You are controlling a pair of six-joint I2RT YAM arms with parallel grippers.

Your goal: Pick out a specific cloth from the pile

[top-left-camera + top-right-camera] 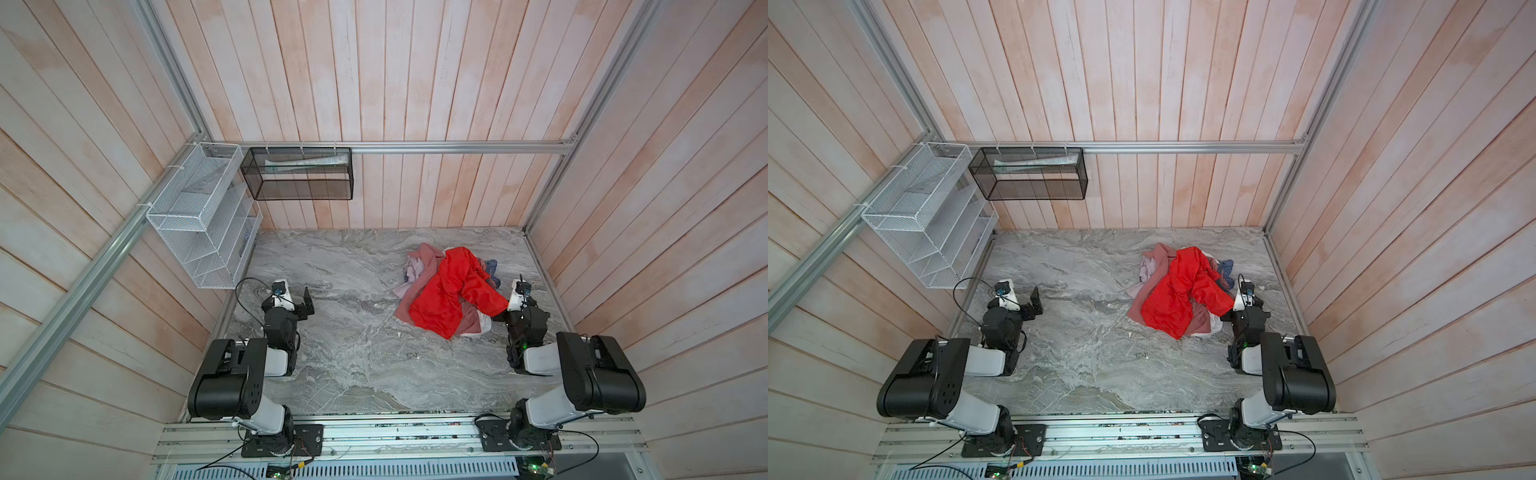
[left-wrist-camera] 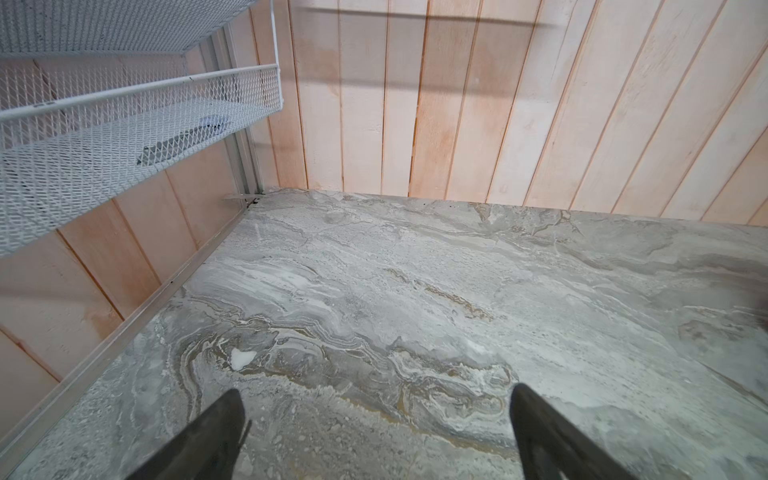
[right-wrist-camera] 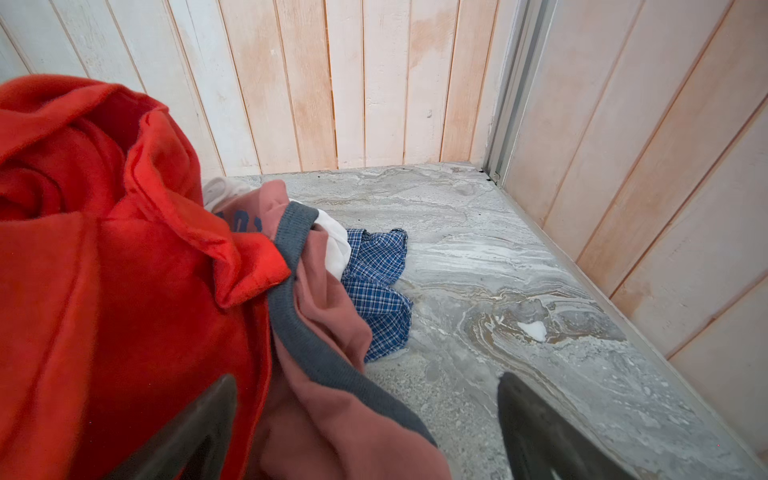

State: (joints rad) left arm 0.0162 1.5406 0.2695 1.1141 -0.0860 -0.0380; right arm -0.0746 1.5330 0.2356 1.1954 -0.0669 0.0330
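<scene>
Wide open and empty, my right gripper (image 1: pixel 500 316) sits right of centre at the edge of the pile (image 1: pixel 449 291), the white cloth (image 3: pixel 336 245) peeking out ahead.

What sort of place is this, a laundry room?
Probably a robot test booth: left arm and right arm bolted to a rail, aluminium frame, pile of clothes on a marble-look table.

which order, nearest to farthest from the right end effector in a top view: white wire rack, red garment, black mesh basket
1. red garment, draped right beside the right end effector
2. black mesh basket, on the back wall
3. white wire rack, on the left wall
</scene>
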